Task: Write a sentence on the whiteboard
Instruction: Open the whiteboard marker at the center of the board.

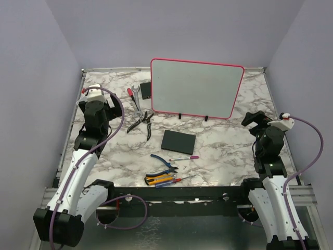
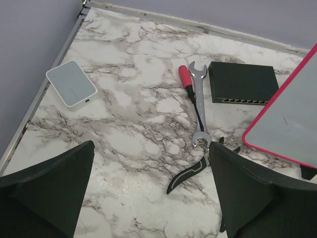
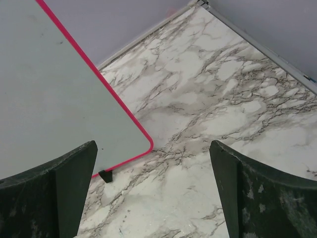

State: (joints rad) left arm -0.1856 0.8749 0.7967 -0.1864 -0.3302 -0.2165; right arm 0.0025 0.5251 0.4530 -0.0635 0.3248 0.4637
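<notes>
The whiteboard [image 1: 196, 88] stands on its small black feet [image 1: 180, 115] toward the far side of the marble table [image 1: 223, 151]. Its pink-red frame is unbroken all round, and its pale face leans slightly back. I cannot make out any lettering on it from any view.

The left gripper [image 2: 151, 145] hangs off the whiteboard's left edge, apart from it. Its jaws are spread wide with nothing between them. In its wrist view the whiteboard's lower left corner cuts in at the right.

The right gripper [image 3: 153, 144] hangs just off the whiteboard's lower right corner, clear of the frame. It too gapes wide and holds nothing.

Left of the whiteboard lie a wrench [image 2: 199, 104], a red-handled screwdriver [image 2: 185, 78] and a black network switch [image 2: 241, 83]. A small grey-white pad [image 2: 71, 83] lies further left.

In front of the whiteboard's left end lie black-handled pliers [image 1: 139, 122]. In front of its middle sit a flat black square slab [image 1: 178, 141], then a pink marker [image 1: 183, 158].
</notes>
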